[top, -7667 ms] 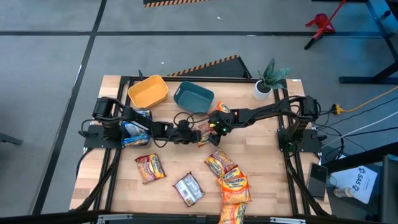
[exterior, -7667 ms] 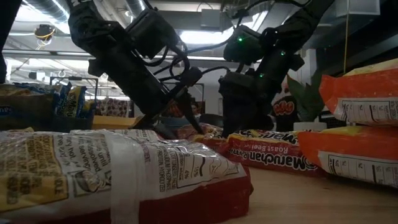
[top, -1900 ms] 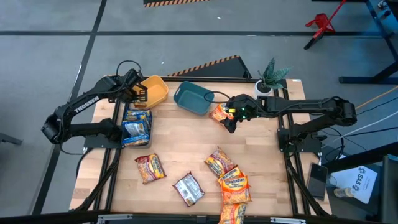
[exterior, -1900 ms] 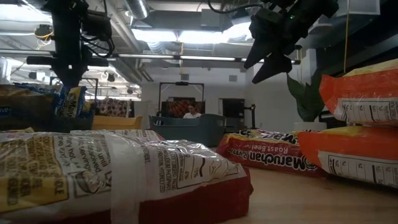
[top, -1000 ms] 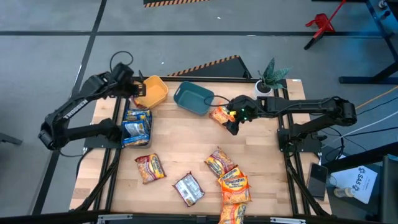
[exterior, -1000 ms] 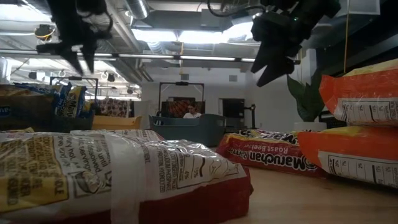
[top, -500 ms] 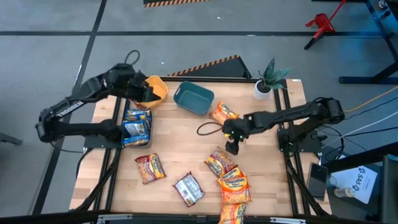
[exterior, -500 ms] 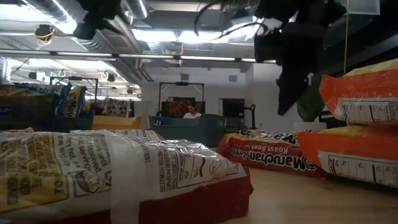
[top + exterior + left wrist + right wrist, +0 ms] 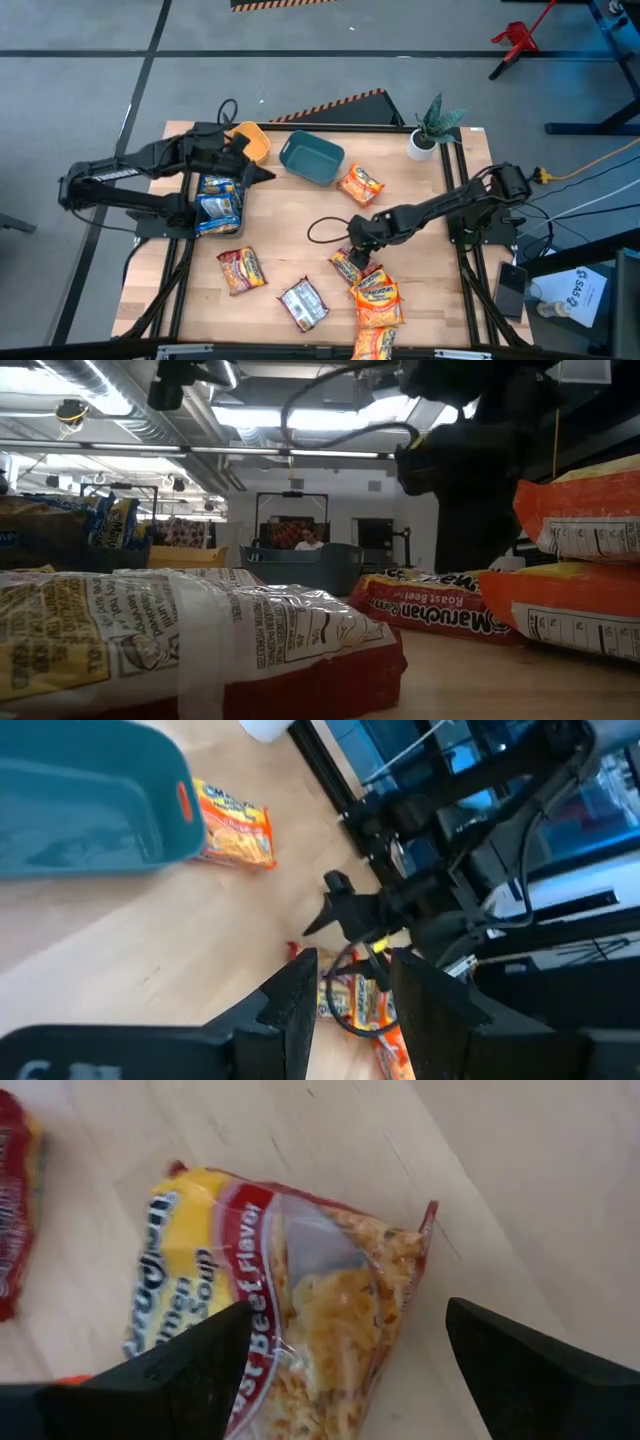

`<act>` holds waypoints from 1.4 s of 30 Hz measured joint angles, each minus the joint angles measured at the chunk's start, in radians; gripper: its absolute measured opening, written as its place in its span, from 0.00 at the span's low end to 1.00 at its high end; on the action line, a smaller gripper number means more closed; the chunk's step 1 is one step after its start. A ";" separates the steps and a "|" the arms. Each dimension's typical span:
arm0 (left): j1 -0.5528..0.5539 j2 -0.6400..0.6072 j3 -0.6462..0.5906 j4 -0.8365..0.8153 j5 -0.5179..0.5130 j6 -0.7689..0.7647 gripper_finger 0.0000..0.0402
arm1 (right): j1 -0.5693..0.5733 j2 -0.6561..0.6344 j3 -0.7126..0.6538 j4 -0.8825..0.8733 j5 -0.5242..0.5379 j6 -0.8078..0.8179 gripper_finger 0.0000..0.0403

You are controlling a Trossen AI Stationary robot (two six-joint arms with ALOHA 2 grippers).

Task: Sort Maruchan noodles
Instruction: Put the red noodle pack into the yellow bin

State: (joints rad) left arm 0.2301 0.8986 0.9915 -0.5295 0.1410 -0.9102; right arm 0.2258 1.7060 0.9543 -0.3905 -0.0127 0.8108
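Right gripper: the right gripper (image 9: 352,252) hangs low over a red-edged noodle packet (image 9: 290,1310) at the lower centre of the high view. Its fingers are spread wide, one over the packet and one beyond its edge, and nothing is held.
Left gripper: the left gripper (image 9: 262,176) is at the upper left of the high view, near the yellow bin (image 9: 250,144). Its fingers stand apart and empty.
Step in hand: it seems the right arm is about to pick up this packet.
How to do it well: the gripper should go down with the packet in the middle between the fingers. It should close across the narrow side, on the noodle block, not only on the loose film at the edge. The orange packets (image 9: 375,300) lie just beside, so a clean vertical descent avoids pushing them.
Packet look: yellow print with a red band and clear plastic where the noodles show; it lies flat on the wooden surface (image 9: 290,220).
Other packets: one orange packet (image 9: 360,184) lies beside the teal bin (image 9: 311,158). A maroon one (image 9: 240,268) and a silver one (image 9: 303,303) are at the lower left, and blue ones (image 9: 220,200) at the left edge.
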 joint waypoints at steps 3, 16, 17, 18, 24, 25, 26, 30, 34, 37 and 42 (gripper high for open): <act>-0.036 0.000 -0.007 0.000 0.000 0.000 0.31 | -0.004 0.009 0.001 0.002 -0.008 0.027 0.79; -0.080 0.000 -0.009 0.029 -0.029 0.001 0.31 | -0.120 0.023 -0.001 0.239 -0.003 -0.009 0.47; -0.080 0.000 -0.009 0.029 -0.029 0.001 0.31 | -0.140 0.022 -0.001 0.273 -0.003 -0.024 0.45; -0.080 0.000 -0.009 0.031 -0.029 0.001 0.31 | -0.161 0.022 -0.001 0.310 -0.004 -0.040 0.43; -0.081 0.003 -0.009 0.050 -0.078 -0.012 0.31 | -0.274 0.020 0.028 0.458 -0.205 -0.084 0.37; -0.086 0.014 -0.009 0.064 -0.076 -0.017 0.31 | -0.281 0.012 0.037 0.438 -0.255 -0.084 0.37; -0.095 0.025 -0.009 0.073 -0.074 -0.022 0.31 | -0.279 0.001 0.044 0.402 -0.289 -0.084 0.36; -0.149 0.101 -0.009 0.090 -0.048 -0.030 0.31 | -0.212 -0.042 0.050 0.160 -0.285 -0.087 0.34; -0.202 0.200 -0.009 0.143 -0.045 -0.027 0.31 | -0.081 -0.076 0.049 -0.067 -0.215 -0.071 0.30; -0.222 0.255 -0.009 0.182 -0.044 -0.023 0.31 | 0.025 -0.083 0.049 -0.159 -0.143 0.001 0.26; -0.240 0.335 -0.009 0.240 -0.036 -0.023 0.31 | 0.151 -0.068 0.049 -0.154 -0.031 0.099 0.16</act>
State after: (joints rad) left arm -0.0096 1.2336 0.9821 -0.2893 0.1050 -0.9329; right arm 0.3770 1.6383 1.0035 -0.5442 -0.0435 0.9095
